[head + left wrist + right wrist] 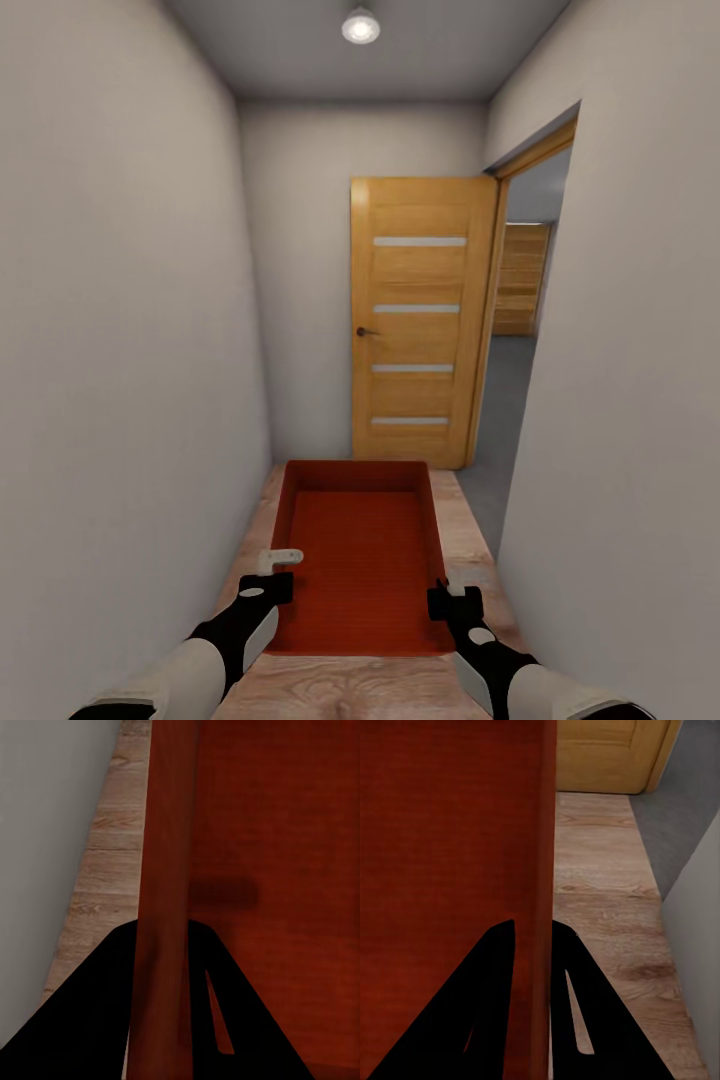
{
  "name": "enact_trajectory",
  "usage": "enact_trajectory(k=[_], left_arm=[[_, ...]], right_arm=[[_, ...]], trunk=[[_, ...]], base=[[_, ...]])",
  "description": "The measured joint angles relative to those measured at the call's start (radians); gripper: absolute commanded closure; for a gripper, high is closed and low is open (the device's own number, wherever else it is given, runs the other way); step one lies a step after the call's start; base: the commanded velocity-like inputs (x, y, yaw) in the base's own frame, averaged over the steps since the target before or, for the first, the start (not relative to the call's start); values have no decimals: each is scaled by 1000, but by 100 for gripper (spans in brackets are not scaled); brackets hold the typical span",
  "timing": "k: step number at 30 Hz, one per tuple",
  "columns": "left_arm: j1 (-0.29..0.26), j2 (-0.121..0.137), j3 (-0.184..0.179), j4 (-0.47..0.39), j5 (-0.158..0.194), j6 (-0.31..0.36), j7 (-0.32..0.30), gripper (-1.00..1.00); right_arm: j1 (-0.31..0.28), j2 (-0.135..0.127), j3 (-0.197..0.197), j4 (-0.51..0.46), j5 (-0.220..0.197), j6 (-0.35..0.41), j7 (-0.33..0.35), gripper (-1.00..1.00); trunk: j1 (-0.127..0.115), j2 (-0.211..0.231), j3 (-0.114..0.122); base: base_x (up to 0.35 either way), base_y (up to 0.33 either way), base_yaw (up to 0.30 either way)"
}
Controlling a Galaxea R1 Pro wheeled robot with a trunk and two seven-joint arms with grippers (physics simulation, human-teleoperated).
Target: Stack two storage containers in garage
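Presently I stand in a narrow corridor with plain pale walls (120, 350) on both sides and a single ceiling lamp (360, 25) overhead. The floor underfoot is light wood plank (350, 690); past the open wooden door (420, 320) ahead, at the right, it gives way to dark grey flooring (505, 420), with a further slatted wooden door (522, 278) beyond. One orange-red storage container (360, 560) is carried level between my arms, above the planks, its long axis pointing at the door. My left gripper (268, 585) is clamped over the container's left wall near its near corner; the left wrist view shows that wall (161, 945) between the fingers. My right gripper (452, 602) is clamped likewise on the right wall (542, 945).
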Motion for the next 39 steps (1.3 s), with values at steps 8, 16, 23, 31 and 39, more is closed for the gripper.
enact_trajectory(k=[8,16,23,31,39], left_arm=[[0,0,0,0,0,0,0,100],[0,0,0,0,0,0,1,100],[0,0,0,0,1,0,1,100],[0,1,-1,1,1,0,0,100],[0,1,0,0,0,0,-1,100]], right_arm=[[0,0,-1,0,1,0,0,100],[0,0,-2,0,2,0,0,100],[0,0,-1,0,2,1,0,100],[0,1,1,0,-1,1,0,100],[0,1,4,0,-5,1,-1,100]], trunk=[[0,0,0],[0,0,0],[0,0,0],[0,0,0],[0,0,0]], base=[[322,0,0],[322,0,0],[322,0,0],[322,0,0],[322,0,0]])
